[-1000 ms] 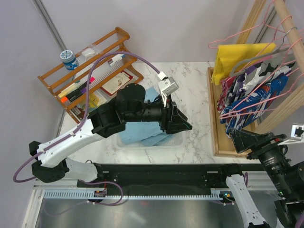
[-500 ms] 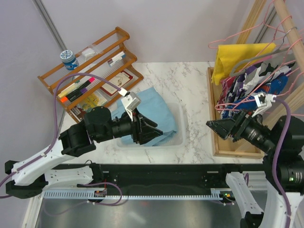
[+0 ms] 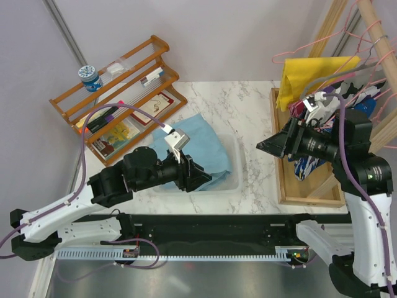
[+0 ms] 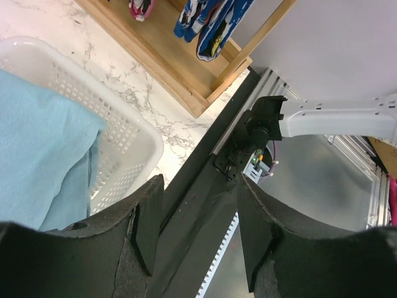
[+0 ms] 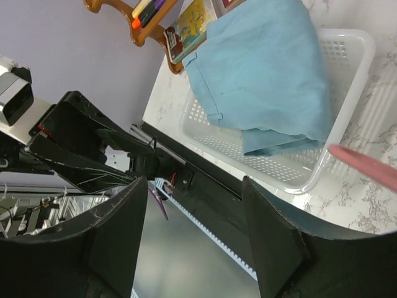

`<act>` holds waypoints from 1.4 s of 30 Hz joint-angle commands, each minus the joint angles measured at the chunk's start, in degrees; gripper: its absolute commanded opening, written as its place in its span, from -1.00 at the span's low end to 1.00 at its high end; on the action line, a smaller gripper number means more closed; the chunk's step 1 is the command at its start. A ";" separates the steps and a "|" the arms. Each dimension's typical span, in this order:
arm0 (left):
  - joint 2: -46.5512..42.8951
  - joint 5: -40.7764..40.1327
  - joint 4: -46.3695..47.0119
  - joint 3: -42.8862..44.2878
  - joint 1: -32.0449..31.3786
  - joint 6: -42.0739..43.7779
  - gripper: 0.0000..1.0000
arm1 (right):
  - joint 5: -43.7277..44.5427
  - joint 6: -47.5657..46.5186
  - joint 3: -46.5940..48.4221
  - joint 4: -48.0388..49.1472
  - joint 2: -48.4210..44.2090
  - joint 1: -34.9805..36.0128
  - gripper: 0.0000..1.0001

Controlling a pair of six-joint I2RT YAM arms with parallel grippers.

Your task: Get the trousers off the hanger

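The light blue trousers [image 3: 205, 146] lie bunched in the clear plastic tray [image 3: 234, 181], with no hanger on them; they also show in both wrist views [image 4: 43, 155] [image 5: 267, 74]. Several pink hangers [image 3: 313, 45] hang on the wooden rail at the back right. A blurred pink hanger wire [image 5: 366, 166] crosses the right edge of the right wrist view. My left gripper [image 3: 198, 177] [image 4: 198, 183] hovers at the tray's near edge, open and empty. My right gripper [image 3: 268, 148] [image 5: 193, 186] points left beside the rack, open and empty.
A yellow cloth [image 3: 310, 77] and blue-white-purple patterned clothes [image 3: 322, 124] hang over the wooden rack base [image 3: 282, 180] on the right. A wooden shelf with books and pens [image 3: 118, 93] stands at the back left. A black rail [image 3: 217, 226] runs along the near edge.
My left arm has drawn back toward the near left, uncovering the trousers in the tray. My right arm has shifted to the left, its gripper now pointing left beside the rack.
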 commanded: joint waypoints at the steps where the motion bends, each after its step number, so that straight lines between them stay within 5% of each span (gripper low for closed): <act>1: 0.28 -1.96 4.05 -0.56 -0.11 -1.25 0.13 | 8.89 2.79 -2.70 7.16 1.95 8.85 0.39; 4: -1.12 -3.28 3.97 -1.44 -0.11 -1.16 0.13 | 21.81 7.81 -5.35 14.38 3.96 28.24 0.39; 5: -1.65 -3.55 3.97 -1.79 -0.03 -1.16 0.13 | 33.17 8.60 -5.53 16.39 6.67 40.57 0.42; 8: -5.07 -4.78 3.44 -3.81 -0.03 -2.48 0.13 | 49.14 9.75 -5.09 20.08 11.51 55.85 0.49; 15: -21.76 -7.06 3.53 -15.23 -0.03 -8.63 0.13 | 55.96 13.00 -23.26 39.50 6.53 57.92 0.54; 27: -55.43 -3.29 10.81 -41.76 -0.03 -17.94 0.15 | 59.55 18.44 -76.06 88.90 -10.17 61.16 0.69; 31: -53.68 2.68 21.32 -46.96 -0.11 -18.83 0.14 | 63.24 22.39 -89.08 102.51 -16.48 62.93 0.75; 34: -55.18 4.97 28.56 -53.46 -0.03 -21.46 0.14 | 66.59 25.20 -95.61 103.00 -23.32 63.11 0.80; 42: -54.92 10.78 55.80 -70.25 -0.03 -31.22 0.13 | 70.36 25.83 -94.30 74.89 -44.87 63.37 0.96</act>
